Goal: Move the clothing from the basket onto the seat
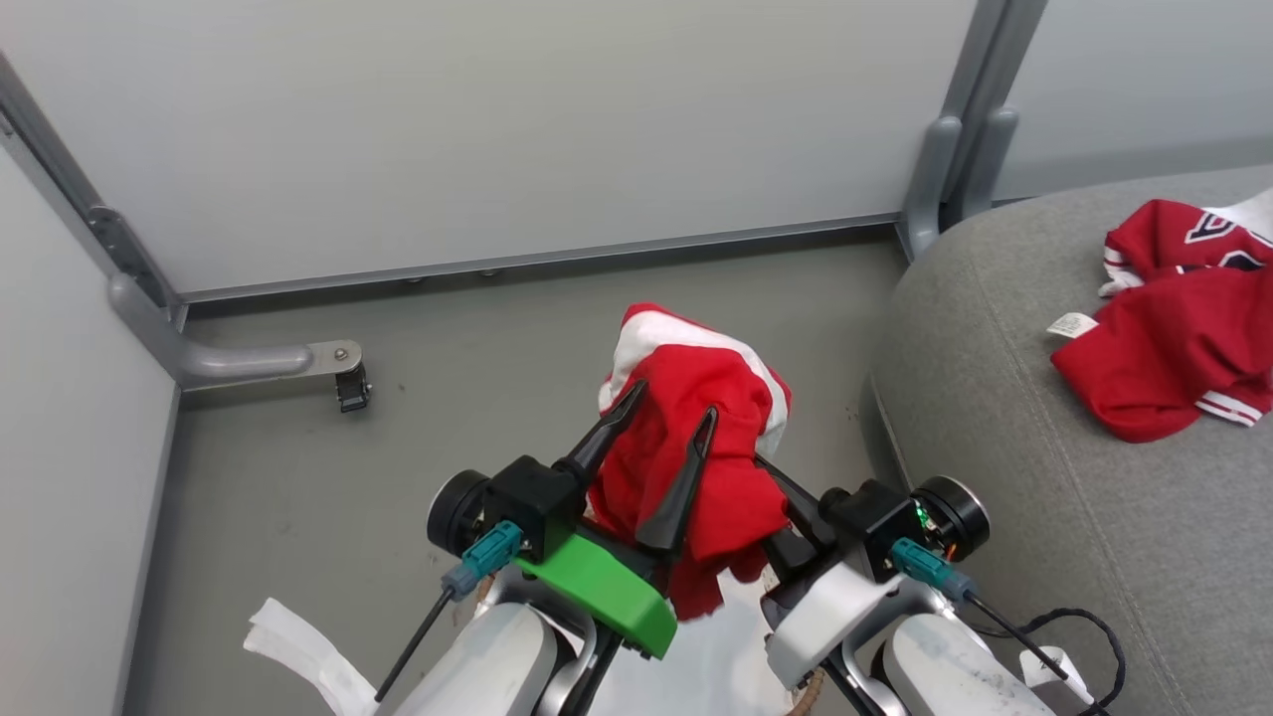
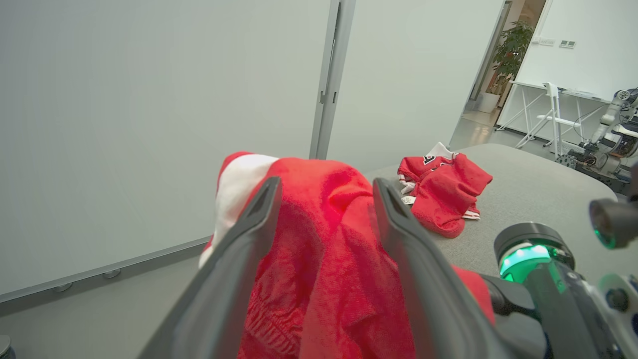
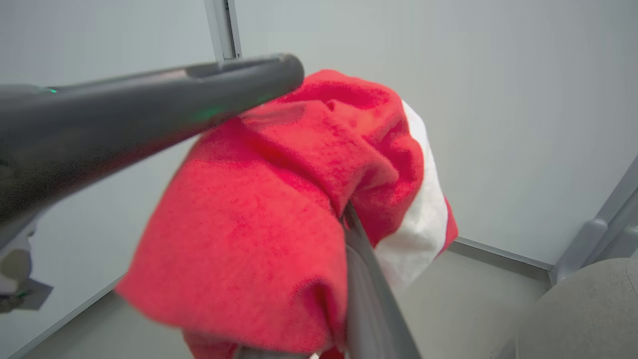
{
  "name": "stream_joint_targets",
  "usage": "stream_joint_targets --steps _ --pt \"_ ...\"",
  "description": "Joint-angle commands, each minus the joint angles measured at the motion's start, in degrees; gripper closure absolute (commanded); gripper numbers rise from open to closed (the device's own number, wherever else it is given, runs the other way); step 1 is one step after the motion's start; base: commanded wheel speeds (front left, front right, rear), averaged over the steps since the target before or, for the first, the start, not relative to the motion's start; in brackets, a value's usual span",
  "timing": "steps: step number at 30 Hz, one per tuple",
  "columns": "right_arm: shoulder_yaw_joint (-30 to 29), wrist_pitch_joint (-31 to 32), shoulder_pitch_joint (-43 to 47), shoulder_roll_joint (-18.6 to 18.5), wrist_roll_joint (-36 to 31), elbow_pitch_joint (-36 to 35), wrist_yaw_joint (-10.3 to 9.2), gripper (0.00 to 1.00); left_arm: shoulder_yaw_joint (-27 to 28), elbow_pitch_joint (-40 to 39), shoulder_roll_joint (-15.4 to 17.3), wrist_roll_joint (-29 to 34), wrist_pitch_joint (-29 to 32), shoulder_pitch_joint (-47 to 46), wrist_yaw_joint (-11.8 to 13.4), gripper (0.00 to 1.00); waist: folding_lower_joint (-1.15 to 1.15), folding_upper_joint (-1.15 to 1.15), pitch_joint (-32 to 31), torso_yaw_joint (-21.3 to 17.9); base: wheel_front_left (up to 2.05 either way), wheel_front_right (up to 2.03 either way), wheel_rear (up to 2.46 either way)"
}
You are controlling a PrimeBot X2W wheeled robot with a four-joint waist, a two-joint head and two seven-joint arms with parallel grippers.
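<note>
Left claw (image 1: 672,400) against crumpled red-white clothing (image 1: 688,360)

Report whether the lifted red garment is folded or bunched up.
Bunched up. The red garment is a crumpled lump with irregular creases and overlapping folds of cloth. It has no flat layers or straight folded edges.

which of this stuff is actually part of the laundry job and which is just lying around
Part of the job: lifted red garment; grey seat; red clothing already lying on it.

Just lying about: partition foot with caster; potted plant; white table; another robot arm in the room beyond.
</note>
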Motion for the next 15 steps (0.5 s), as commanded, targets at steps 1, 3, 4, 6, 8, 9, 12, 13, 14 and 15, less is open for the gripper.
stream_joint_targets --steps 1,3,4,6,8,9,12,13,14,15 --pt "-0.25 0.0 0.85 -0.24 0.62 -0.35 -0.06 1.0 0.58 -0.08 0.17 0.63 -0.01 0.92 0.24 0.0 0.0 0.0 0.69 -3.1 0.0 0.0 0.0" --pt "-0.69 0.0 1.16 -0.24 0.92 -0.57 -0.06 1.0 1.07 0.06 0.15 1.16 0.0 0.88 0.29 0.0 0.0 0.0 1.12 -5.46 0.0 0.0 0.0" --pt "-1.33 -0.01 1.51 -0.22 1.19 -0.58 -0.06 1.0 1.15 0.21 0.17 1.42 0.0 0.82 0.2 0.0 0.0 0.0 1.39 -6.77 0.0 0.0 0.0" --pt "-2.12 -0.03 1.88 -0.22 1.7 -0.63 -0.06 1.0 1.63 0.39 0.18 1.92 0.0 0.88 0.11 0.0 0.0 0.0 1.77 -9.61 0.0 0.0 0.0" --pt "-2.76 -0.05 2.08 -0.18 2.19 -0.84 -0.06 1.0 1.95 0.57 0.18 2.39 0.0 1.02 -0.05 0.0 0.0 0.0 2.15 -12.79 0.0 0.0 0.0" --pt "-3.11 -0.05 2.28 -0.21 2.3 -0.89 -0.06 1.0 1.99 0.67 0.18 2.55 0.0 1.04 -0.15 0.0 0.0 0.0 2.26 -14.12 0.0 0.0 0.0" --pt "-4.02 -0.05 2.89 -0.25 2.59 -0.76 -0.06 1.0 2.33 1.11 0.18 2.95 0.0 1.03 -0.43 0.0 0.0 0.0 2.58 -18.75 0.0 0.0 0.0" --pt "-4.28 -0.05 3.09 -0.26 2.62 -0.69 -0.06 1.0 2.4 1.24 0.19 2.94 0.0 0.99 -0.4 0.0 0.0 0.0 2.67 -20.28 0.0 0.0 0.0" --pt "-4.41 -0.05 3.2 -0.28 2.61 -0.68 -0.06 1.0 2.51 1.36 0.2 3.07 0.0 0.98 -0.43 0.0 0.0 0.0 2.73 -21.56 0.0 0.0 0.0" --pt "-4.78 -0.05 3.39 -0.3 2.63 -0.76 -0.06 1.0 2.51 1.44 0.18 3.09 0.0 0.9 -0.49 0.0 0.0 0.0 2.8 -22.92 0.0 0.0 0.0"
